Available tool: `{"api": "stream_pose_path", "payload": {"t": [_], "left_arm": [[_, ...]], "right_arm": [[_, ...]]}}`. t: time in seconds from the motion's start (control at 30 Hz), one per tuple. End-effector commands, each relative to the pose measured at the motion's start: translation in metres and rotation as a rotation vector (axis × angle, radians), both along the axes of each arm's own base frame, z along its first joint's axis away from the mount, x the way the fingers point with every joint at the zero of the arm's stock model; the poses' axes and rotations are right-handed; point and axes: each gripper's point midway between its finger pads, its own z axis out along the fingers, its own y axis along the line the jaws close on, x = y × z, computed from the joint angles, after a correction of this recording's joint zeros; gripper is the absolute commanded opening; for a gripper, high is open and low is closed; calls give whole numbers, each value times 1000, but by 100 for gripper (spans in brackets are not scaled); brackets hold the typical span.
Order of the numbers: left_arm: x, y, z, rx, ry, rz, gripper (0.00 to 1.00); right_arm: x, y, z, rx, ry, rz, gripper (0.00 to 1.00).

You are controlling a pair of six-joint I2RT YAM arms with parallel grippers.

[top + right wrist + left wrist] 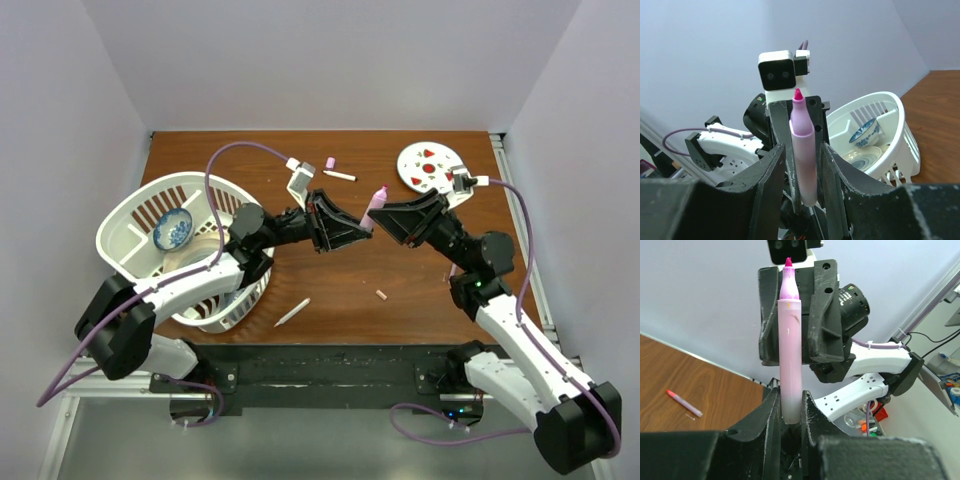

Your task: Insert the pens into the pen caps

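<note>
— Your left gripper (790,399) is clamped on the pen (789,350) at its lower end. The pen stands tip-up over mid-table, between both grippers.
— And my right gripper (803,150)?
— Its jaws flank the upper barrel; whether they pinch, I cannot tell. This looks like a regrasp, so close the right squarely before you loosen the left, and leave the tip bare.
— Which cap?
— Pink cap (330,162) lies at 10 to 11 o'clock from the pen, peach cap (381,295) at 6 o'clock, both on the table (420,290).
— Arm pose?
— Left arm reaches in from 9 o'clock past the basket (112,222), right arm from 3 o'clock. The grippers meet nose to nose, above the table.
</note>
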Motion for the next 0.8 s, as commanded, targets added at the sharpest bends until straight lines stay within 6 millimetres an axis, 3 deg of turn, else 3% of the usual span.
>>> {"api": "stream_pose_path", "payload": {"t": [0.0, 0.27, 0.43, 0.53, 0.57, 0.6, 0.67, 0.7, 0.73, 0.77], "left_arm": [[-14, 9, 24, -77, -48, -35, 0], [-14, 6, 32, -106, -32, -59, 0], [-11, 4, 31, -104, -18, -58, 0], [-9, 3, 30, -99, -17, -50, 0], [-7, 2, 29, -95, -14, -48, 0], [-6, 1, 28, -91, -11, -49, 0], [-6, 0, 26, -85, -10, -56, 0], [-5, -1, 23, -73, 1, -54, 2], [-5, -1, 22, -65, 1, -48, 12], [1, -2, 13, -33, 8, -19, 40]], "right_arm": [[-9, 3, 10, 16, -67, 47, 38], [-9, 5, -1, -18, -62, 50, 26], [-10, 8, -5, -34, -54, 59, 33], [-10, 9, -9, -45, -51, 63, 33], [-10, 9, -11, -47, -51, 62, 29], [-11, 10, -11, -50, -56, 70, 16], [-13, 8, -8, -45, -68, 59, 1], [-10, 6, -8, -38, -65, 39, 0], [-10, 6, -8, -37, -64, 34, 0], [-12, 4, -5, -41, -78, 24, 0]]}}
